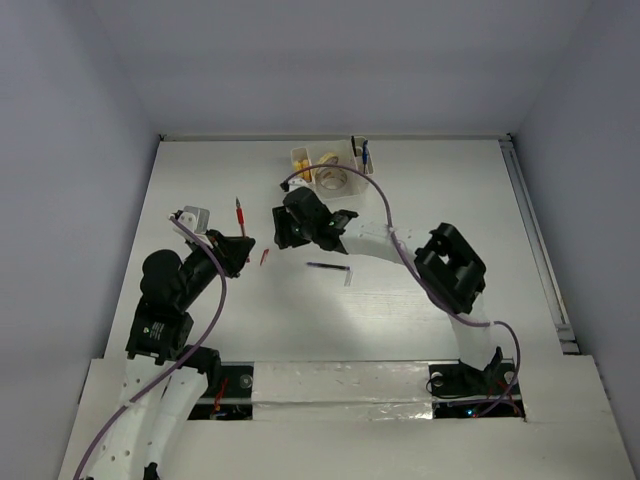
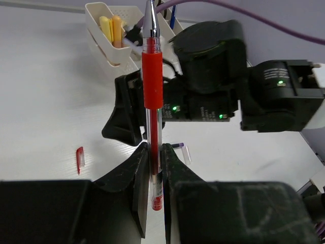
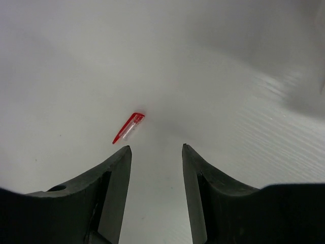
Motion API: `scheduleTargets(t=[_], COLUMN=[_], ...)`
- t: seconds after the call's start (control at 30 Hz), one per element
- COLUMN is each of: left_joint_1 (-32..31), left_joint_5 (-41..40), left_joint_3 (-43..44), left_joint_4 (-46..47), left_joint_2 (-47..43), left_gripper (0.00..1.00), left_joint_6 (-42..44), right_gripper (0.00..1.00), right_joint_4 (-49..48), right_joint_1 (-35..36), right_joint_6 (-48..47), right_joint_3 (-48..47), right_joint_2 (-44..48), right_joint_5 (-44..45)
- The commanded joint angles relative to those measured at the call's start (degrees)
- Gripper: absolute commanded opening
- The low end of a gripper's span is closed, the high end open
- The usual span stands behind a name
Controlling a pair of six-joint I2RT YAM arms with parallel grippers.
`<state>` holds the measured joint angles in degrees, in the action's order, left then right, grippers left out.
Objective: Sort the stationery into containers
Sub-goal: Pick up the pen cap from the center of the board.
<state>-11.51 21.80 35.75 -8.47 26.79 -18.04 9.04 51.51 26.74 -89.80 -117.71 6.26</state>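
**Red pen gripped, cap loose on the table**

1. Left jaws: shut tight on the lower barrel of the thin red pen, which has a clear plastic body and a red rubber grip sleeve. The pen projects straight ahead of the jaws with its bare metal tip at the far end.
2. Just ahead and to the left of the left jaws, the small red-and-clear plastic cap lies flat on the white table.
3. Ahead and slightly right, a thin dark pen lies on the table, partly hidden behind the jaws.
4. Directly ahead stands the black right arm.
5. Farthest ahead is the white plastic desk organizer, with yellow stubby sticks upright in a side compartment.
6. Right jaws: roughly half open, holding nothing. The cap lies just beyond one fingertip, outside the gap.

**Step in hand (judged):** the red pen is being handled for delivery, and the right arm is positioned at the cap.

**Next move (judged):** shift the right jaws sideways until the cap is centred in the gap. Lower them to the table and close. The left jaws must hold the pen steady and keep it clear of the right arm ahead.
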Motion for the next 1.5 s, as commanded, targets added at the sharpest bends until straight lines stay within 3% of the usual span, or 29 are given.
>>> scheduleTargets(t=[0.0,0.73,0.83,1.03,1.17,1.37,1.4,1.47], left_joint_1=[0.26,0.26,0.26,0.26,0.26,0.26,0.26,0.26], left_joint_5=[-0.09,1.14,1.05,0.96,0.87,0.70,0.61,0.61], left_joint_3=[1.69,1.25,1.25,1.34,1.34,1.34,1.34,1.34], left_joint_4=[1.70,2.23,2.14,2.14,2.14,1.97,1.97,2.05], left_joint_2=[-0.86,-1.56,-1.74,-1.91,-2.00,-1.91,-2.00,-1.91], left_gripper=[0.00,0.00,0.00,0.00,0.00,0.00,0.00,0.00], left_joint_6=[0.64,0.55,0.64,0.64,0.55,0.46,0.46,0.55], right_gripper=[0.50,0.44,0.34,0.32,0.42,0.43,0.36,0.31], right_joint_4=[3.26,15.39,16.53,14.17,14.25,14.52,14.43,14.25], right_joint_1=[1.76,7.21,7.73,8.26,8.26,8.79,8.79,9.31], right_joint_6=[-1.25,-3.89,-4.50,-7.05,-7.76,-7.67,-7.76,-7.67], right_joint_3=[-6.77,-28.32,-28.59,-22.89,-21.21,-19.98,-19.63,-19.54], right_joint_2=[-2.94,-23.26,-23.97,-21.51,-20.11,-19.14,-18.96,-19.05], right_joint_5=[1.65,11.58,12.98,15.62,15.36,15.10,14.92,14.74])
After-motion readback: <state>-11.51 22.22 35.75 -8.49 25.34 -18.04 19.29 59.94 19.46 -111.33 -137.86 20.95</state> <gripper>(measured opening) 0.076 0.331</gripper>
